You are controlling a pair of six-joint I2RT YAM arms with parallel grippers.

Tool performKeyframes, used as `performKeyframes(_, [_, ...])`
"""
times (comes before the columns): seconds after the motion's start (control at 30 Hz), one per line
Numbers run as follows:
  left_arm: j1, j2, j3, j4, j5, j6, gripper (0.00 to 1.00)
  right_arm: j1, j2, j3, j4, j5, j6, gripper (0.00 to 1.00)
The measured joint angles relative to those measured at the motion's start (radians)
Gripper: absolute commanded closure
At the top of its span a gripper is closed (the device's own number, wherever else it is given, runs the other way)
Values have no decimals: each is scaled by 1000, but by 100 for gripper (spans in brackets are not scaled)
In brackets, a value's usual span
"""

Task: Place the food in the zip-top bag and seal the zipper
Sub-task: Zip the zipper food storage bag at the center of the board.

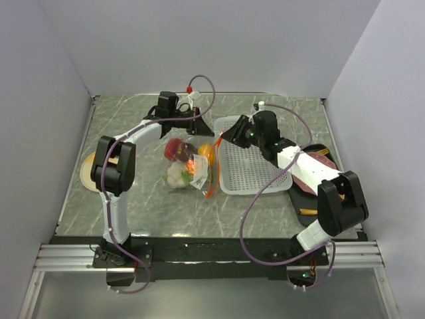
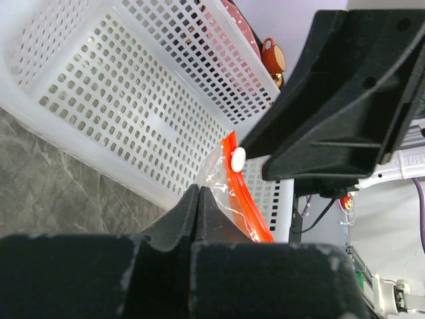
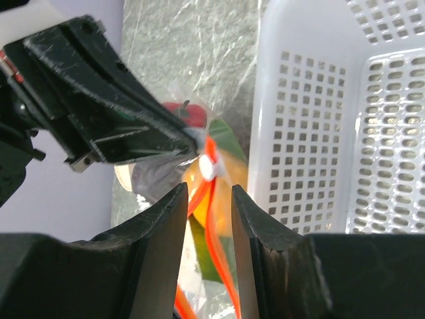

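Observation:
The zip-top bag (image 1: 188, 170) lies on the table left of the basket, holding food: a red pepper (image 1: 176, 149), white cauliflower (image 1: 176, 175), an orange (image 1: 206, 153) and a green-orange mango (image 3: 224, 154). My left gripper (image 2: 198, 194) is shut on the clear bag corner beside the orange-red zipper (image 2: 251, 211). A white slider (image 3: 209, 166) sits on the zipper (image 3: 214, 239) by that corner. My right gripper (image 3: 206, 199) is open and straddles the zipper strip just behind the slider, neither finger touching it. Seen from above, both grippers meet at the bag's far end (image 1: 211, 133).
The white perforated basket (image 1: 249, 169) stands right of the bag, under my right arm. A dark plate (image 1: 312, 189) with thin yellow sticks lies at the right edge. A tan disc (image 1: 86, 169) sits behind the left arm. White walls close three sides.

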Motion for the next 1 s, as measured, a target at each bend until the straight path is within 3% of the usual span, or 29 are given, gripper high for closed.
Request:
performKeyframes(0.43, [0,-6,-13,29,5,-27,99,-37,89,-3,106,-85,7,63])
performKeyframes(0.67, [0,-6,-13,46,11,-42,99,-37,90,-6,130,-114,8,72])
performKeyframes(1.0, [2,-6,-13,47,13,-43,99,-38,90,-14,181,-135,2,69])
